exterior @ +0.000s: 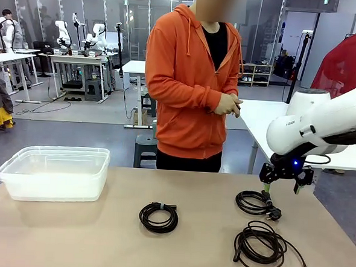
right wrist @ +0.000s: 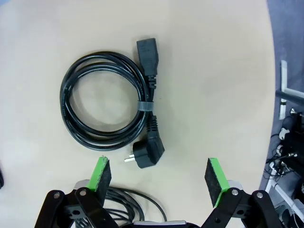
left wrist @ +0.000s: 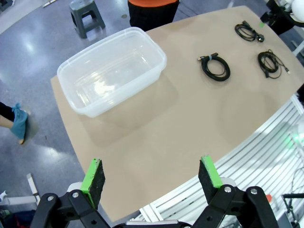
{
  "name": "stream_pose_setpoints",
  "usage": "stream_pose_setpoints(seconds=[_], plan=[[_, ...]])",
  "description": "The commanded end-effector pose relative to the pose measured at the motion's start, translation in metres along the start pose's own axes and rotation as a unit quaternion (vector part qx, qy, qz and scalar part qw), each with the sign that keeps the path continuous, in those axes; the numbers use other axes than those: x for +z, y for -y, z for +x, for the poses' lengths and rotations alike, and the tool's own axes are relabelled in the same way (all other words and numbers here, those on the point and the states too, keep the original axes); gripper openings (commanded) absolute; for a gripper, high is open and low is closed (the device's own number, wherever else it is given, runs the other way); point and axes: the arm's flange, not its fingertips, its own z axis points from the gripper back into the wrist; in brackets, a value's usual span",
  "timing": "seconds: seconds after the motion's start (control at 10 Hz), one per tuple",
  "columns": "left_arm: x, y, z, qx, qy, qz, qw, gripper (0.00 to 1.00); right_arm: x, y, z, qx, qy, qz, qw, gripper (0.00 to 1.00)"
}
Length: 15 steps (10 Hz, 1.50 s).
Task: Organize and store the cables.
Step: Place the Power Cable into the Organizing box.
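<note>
Power cable (right wrist: pixel 142 107) lies coiled on the table (right wrist: pixel 218 71), at eleven o'clock from my right end effector (right wrist: pixel 157 172), whose jaws stand apart, holding nothing. I should shift there and straddle the banded strands before closing, so no loop slips free.

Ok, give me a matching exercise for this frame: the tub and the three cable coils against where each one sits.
Things:
1. clear tub
2. power cord coil
3. small tight coil
4. loose thin cable

Places:
a. table's centre, on its own
b. just below the open right gripper
c. table's left side, nothing in it
d. right side, nearest the robot's edge

Pairs: 1-c, 2-b, 3-a, 4-d
</note>
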Motion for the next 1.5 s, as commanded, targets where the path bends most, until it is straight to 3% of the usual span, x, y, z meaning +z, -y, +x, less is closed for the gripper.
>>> stream_pose_setpoints(seconds=[0.0, 1.3, 1.4], plan=[[0.001, 0.001, 0.0, -0.005, 0.001, -0.001, 1.0, 1.0, -0.015, -0.006, 0.01, -0.02, 0.003, -0.008, 1.0, 1.0], [0.001, 0.001, 0.0, -0.005, 0.001, -0.001, 1.0, 1.0, -0.083, -0.005, 0.03, -0.073, 0.009, 0.0, 0.997, 1.0], [0.001, 0.001, 0.0, -0.005, 0.001, -0.001, 1.0, 1.0, -0.083, -0.005, 0.029, -0.073, 0.006, -0.001, 0.997, 0.73]])
